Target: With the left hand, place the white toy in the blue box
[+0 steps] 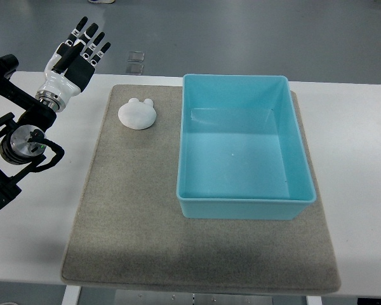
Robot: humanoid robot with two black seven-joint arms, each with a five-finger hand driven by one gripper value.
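Grey felt mat (146,248) on the white table (362,159) carries the white toy (137,113) at its far left corner, apart from the empty blue box (244,206) to its right, while the left hand (76,54) hovers farther left, fingers spread, holding nothing.

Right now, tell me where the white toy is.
In the top view, the white toy lies on the grey mat near its far left corner, left of the blue box and right of the left hand.
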